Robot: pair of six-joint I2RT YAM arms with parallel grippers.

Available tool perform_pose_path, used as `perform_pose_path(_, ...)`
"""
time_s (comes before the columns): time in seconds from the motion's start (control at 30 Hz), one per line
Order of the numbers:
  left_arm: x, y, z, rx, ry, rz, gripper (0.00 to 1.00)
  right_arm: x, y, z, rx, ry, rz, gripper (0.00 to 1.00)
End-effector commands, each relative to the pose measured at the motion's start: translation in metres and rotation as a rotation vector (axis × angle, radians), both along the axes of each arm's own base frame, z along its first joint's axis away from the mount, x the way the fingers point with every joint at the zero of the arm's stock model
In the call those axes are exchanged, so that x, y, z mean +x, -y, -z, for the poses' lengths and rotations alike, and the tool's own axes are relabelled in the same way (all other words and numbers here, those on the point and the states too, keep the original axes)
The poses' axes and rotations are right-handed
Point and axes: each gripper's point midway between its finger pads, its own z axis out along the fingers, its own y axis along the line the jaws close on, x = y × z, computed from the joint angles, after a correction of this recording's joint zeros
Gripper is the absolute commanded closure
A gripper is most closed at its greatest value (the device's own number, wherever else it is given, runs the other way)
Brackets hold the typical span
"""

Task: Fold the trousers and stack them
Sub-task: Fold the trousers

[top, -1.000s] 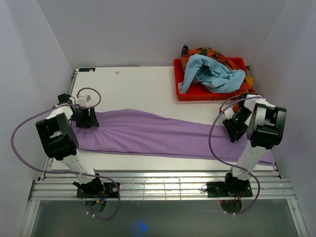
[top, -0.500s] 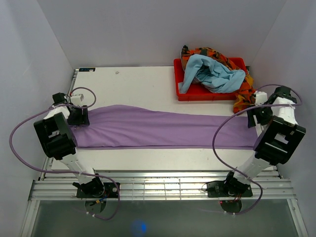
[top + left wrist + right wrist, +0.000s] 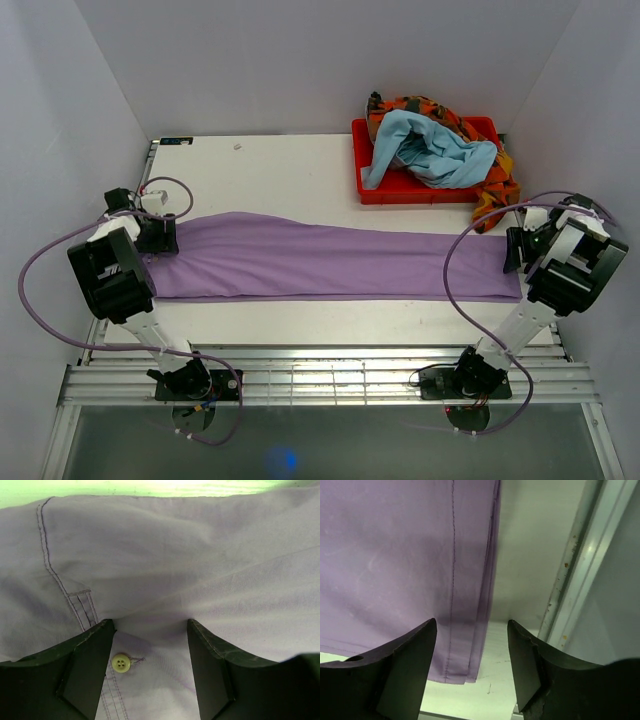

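Observation:
The lilac trousers lie flat in one long strip across the table, waistband at the left and leg hems at the right. My left gripper is at the waistband end. In the left wrist view it is open, and the cloth with a pale button lies between its fingers. My right gripper is at the hem end. In the right wrist view it is open and empty, just above the stitched hem and the bare table.
A red bin at the back right holds a light blue garment and an orange patterned cloth that spills over its right side. The table's metal edge rail runs close to the right of the hem. White table lies behind the trousers.
The right arm swung out to the table's right edge, pulling the legs straight. The left arm shifted slightly left. The trousers now lie stretched out, and the right arm has moved outward to the right.

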Motion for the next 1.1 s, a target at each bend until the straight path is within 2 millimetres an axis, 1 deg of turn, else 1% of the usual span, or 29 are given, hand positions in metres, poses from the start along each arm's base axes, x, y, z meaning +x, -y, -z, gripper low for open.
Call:
perform_pose_path(0.0,-0.015,-0.001,0.012,-0.008,-0.05,-0.006,0.28,0.004,-0.009,0.013,0.068,0.008,0.039,0.36)
perform_pose_path(0.1,-0.014,-0.001,0.01,-0.008,-0.047,-0.004,0.28,-0.005,-0.025,0.024,0.121,-0.027,0.036,0.41)
perform_pose_path(0.2,-0.013,0.0,0.008,-0.012,-0.04,-0.003,0.28,-0.008,-0.036,0.029,0.135,-0.035,0.024,0.43)
perform_pose_path(0.23,-0.012,0.001,0.007,-0.018,-0.038,-0.003,0.28,-0.01,-0.043,0.03,0.159,-0.036,0.018,0.44)
perform_pose_path(0.27,-0.012,0.001,0.006,-0.021,-0.032,-0.004,0.28,-0.011,-0.047,0.03,0.175,-0.04,0.014,0.52)
perform_pose_path(0.3,-0.012,0.003,0.005,-0.028,-0.032,-0.003,0.27,-0.013,-0.052,0.028,0.201,-0.047,0.01,0.57)
perform_pose_path(0.33,-0.012,0.005,0.004,-0.037,-0.026,0.003,0.26,-0.013,-0.052,0.026,0.203,-0.047,0.007,0.62)
perform_pose_path(0.37,-0.011,0.006,0.001,-0.038,-0.015,0.005,0.26,-0.013,-0.051,0.023,0.198,-0.043,0.004,0.72)
perform_pose_path(0.4,-0.013,0.008,0.001,-0.044,-0.015,0.009,0.25,-0.013,-0.049,0.019,0.186,-0.043,-0.004,0.77)
perform_pose_path(0.43,-0.013,0.009,-0.002,-0.045,-0.007,0.014,0.24,-0.012,-0.045,0.013,0.171,-0.026,-0.007,0.87)
perform_pose_path(0.47,-0.013,0.011,-0.003,-0.052,0.0,0.019,0.24,-0.01,-0.04,0.006,0.152,-0.011,-0.01,0.92)
perform_pose_path(0.5,-0.013,0.012,-0.007,-0.052,0.012,0.021,0.24,-0.009,-0.036,0.001,0.138,-0.004,-0.011,0.92)
perform_pose_path(0.53,-0.014,0.015,-0.009,-0.059,0.018,0.029,0.23,-0.01,-0.029,-0.009,0.12,0.013,-0.012,0.92)
perform_pose_path(0.57,-0.013,0.019,-0.012,-0.076,0.031,0.041,0.23,-0.006,-0.021,-0.018,0.1,0.037,-0.01,0.92)
perform_pose_path(0.6,-0.013,0.022,-0.02,-0.076,0.053,0.051,0.22,-0.005,-0.015,-0.025,0.084,0.05,-0.008,0.92)
perform_pose_path(0.67,-0.016,0.028,-0.027,-0.089,0.073,0.072,0.19,-0.011,0.004,-0.041,0.039,0.075,-0.004,0.92)
perform_pose_path(0.7,-0.017,0.032,-0.032,-0.097,0.09,0.087,0.16,-0.011,0.015,-0.048,0.004,0.088,-0.003,0.92)
perform_pose_path(0.73,-0.018,0.035,-0.041,-0.092,0.117,0.103,0.13,-0.017,0.029,-0.058,-0.029,0.107,0.017,0.92)
perform_pose_path(0.77,-0.019,0.037,-0.047,-0.091,0.135,0.118,0.06,-0.019,0.039,-0.063,-0.063,0.119,-0.001,0.92)
perform_pose_path(0.8,-0.02,0.041,-0.052,-0.092,0.156,0.144,0.02,-0.02,0.05,-0.072,-0.098,0.132,0.002,0.92)
perform_pose_path(0.83,-0.02,0.043,-0.064,-0.076,0.191,0.157,0.02,-0.025,0.064,-0.079,-0.128,0.147,0.018,0.92)
perform_pose_path(0.9,-0.025,0.049,-0.07,-0.077,0.21,0.178,0.02,-0.029,0.077,-0.089,-0.156,0.16,0.011,0.92)
perform_pose_path(0.93,-0.027,0.051,-0.074,-0.077,0.222,0.188,0.02,-0.027,0.085,-0.098,-0.173,0.18,0.017,0.92)
perform_pose_path(0.97,-0.029,0.054,-0.08,-0.073,0.237,0.2,0.02,-0.027,0.085,-0.101,-0.168,0.183,0.012,0.92)
perform_pose_path(1.07,-0.036,0.061,-0.083,-0.076,0.246,0.226,0.02,-0.019,0.06,-0.114,-0.073,0.234,-0.014,0.92)
